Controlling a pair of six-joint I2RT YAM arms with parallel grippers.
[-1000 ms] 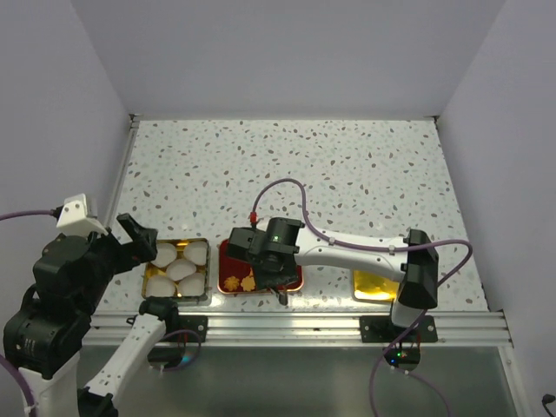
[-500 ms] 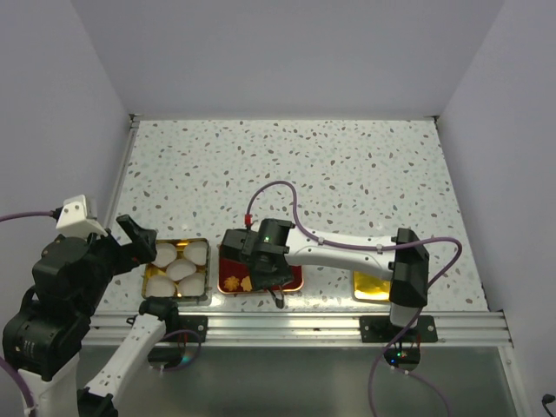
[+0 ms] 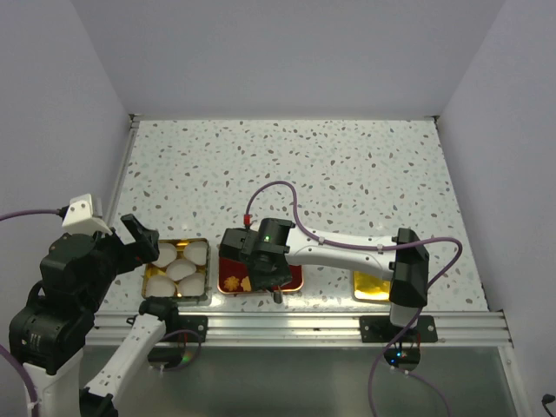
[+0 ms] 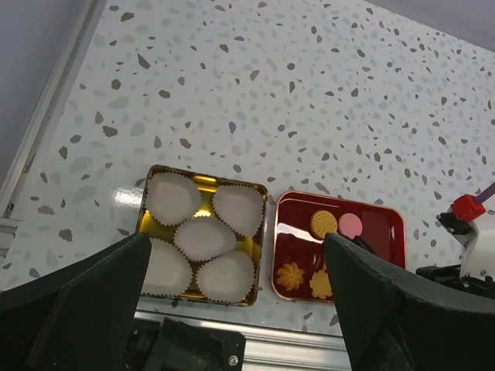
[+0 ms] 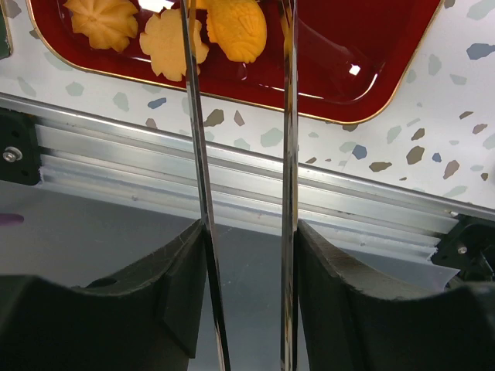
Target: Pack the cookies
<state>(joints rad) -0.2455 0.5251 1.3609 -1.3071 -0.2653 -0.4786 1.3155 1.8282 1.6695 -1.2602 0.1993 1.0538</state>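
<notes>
Glossy red tray (image 5: 371, 69), ridged flower cookies (image 5: 104, 22); right gripper (image 5: 236, 15) with thin metal tongs is open over a cookie (image 5: 236, 29); left gripper (image 4: 232, 309) gapes empty.

White paper cups (image 4: 203, 236) fill gold tin (image 4: 147, 202); red tray (image 4: 383, 228) beside; speckled table (image 4: 309, 100).

A robot test cell in a lab, not a home or shop. Plain grey walls (image 3: 287, 52) close in a speckled table (image 3: 347, 165) on three sides; an aluminium rail (image 3: 304, 328) along the frame's bottom carries two arm bases, with purple cable (image 3: 291, 187) running loose.
</notes>
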